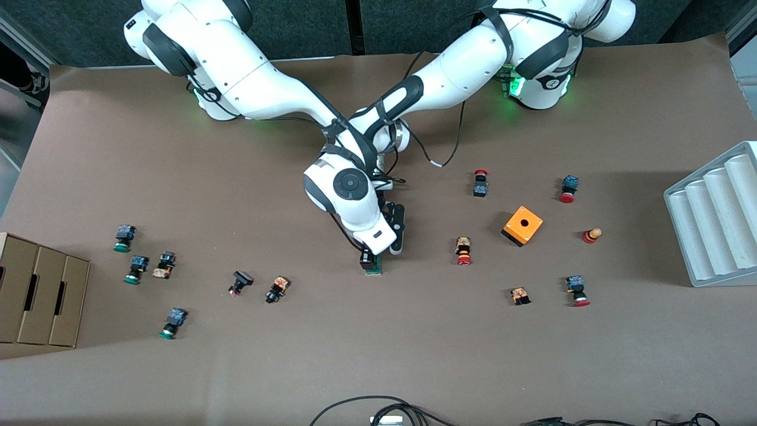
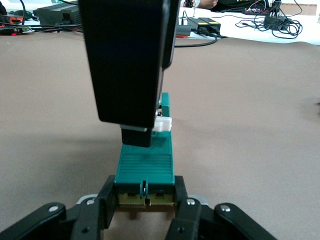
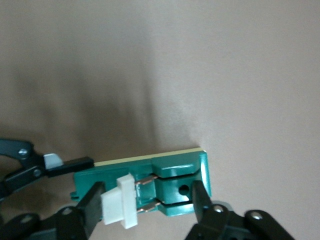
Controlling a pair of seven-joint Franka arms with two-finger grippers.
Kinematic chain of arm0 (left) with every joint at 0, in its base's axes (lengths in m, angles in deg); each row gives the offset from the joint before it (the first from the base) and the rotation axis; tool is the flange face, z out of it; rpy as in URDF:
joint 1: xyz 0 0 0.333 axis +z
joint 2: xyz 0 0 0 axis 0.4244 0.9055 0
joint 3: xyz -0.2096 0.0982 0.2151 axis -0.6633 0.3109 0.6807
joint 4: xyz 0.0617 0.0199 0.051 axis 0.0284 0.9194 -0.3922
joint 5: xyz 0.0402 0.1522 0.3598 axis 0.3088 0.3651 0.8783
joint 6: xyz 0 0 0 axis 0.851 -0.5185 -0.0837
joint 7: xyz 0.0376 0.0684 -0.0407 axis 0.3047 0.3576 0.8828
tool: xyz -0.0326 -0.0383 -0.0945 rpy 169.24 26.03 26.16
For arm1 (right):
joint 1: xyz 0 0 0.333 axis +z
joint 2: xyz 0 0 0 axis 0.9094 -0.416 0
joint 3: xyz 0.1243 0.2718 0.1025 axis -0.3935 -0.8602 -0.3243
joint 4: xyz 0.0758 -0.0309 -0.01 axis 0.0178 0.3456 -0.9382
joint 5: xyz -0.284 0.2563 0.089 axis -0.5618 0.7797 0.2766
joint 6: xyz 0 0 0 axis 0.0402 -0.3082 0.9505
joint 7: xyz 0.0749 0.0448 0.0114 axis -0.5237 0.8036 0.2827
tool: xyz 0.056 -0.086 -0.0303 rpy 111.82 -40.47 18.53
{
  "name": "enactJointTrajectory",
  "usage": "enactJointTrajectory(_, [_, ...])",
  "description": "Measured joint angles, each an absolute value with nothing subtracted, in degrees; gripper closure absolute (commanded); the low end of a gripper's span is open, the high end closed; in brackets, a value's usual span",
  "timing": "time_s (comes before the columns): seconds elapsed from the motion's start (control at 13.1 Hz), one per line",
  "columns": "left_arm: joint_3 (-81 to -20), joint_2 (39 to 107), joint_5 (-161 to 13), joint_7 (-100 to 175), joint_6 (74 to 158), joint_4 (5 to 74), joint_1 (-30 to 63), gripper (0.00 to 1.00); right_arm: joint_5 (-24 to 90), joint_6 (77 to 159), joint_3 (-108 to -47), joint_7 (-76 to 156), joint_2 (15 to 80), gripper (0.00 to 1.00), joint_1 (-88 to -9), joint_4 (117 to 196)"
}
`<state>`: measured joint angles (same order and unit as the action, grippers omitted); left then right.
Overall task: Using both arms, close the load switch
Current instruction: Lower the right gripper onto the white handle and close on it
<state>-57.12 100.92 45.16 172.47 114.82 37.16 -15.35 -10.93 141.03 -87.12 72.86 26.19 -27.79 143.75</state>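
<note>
The load switch (image 1: 373,267) is a narrow dark-green block (image 2: 146,167) lying mid-table, with a white piece (image 3: 120,200) on two metal blades near one end. My left gripper (image 2: 145,194) is shut on the switch's end farther from the front camera; in the front view it is hidden under the right arm. My right gripper (image 1: 379,253) comes down over the switch. In the right wrist view the right gripper (image 3: 147,202) brackets the switch lengthwise. One finger (image 3: 90,207) is against the white piece and the other (image 3: 201,200) is at the green block's end.
Small red-capped buttons (image 1: 464,251) and an orange box with a hole (image 1: 523,225) lie toward the left arm's end, next to a grey ribbed tray (image 1: 715,219). Green-capped buttons (image 1: 124,238) and a cardboard box (image 1: 41,296) sit toward the right arm's end.
</note>
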Motion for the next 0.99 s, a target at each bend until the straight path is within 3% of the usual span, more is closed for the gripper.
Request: enactJointTrajectory(0.99, [-57.1, 100.9, 45.2, 172.5, 114.8, 37.2, -15.3, 0.57, -10.9, 141.0, -86.8, 73.3, 26.8, 0.28, -28.1, 142.8])
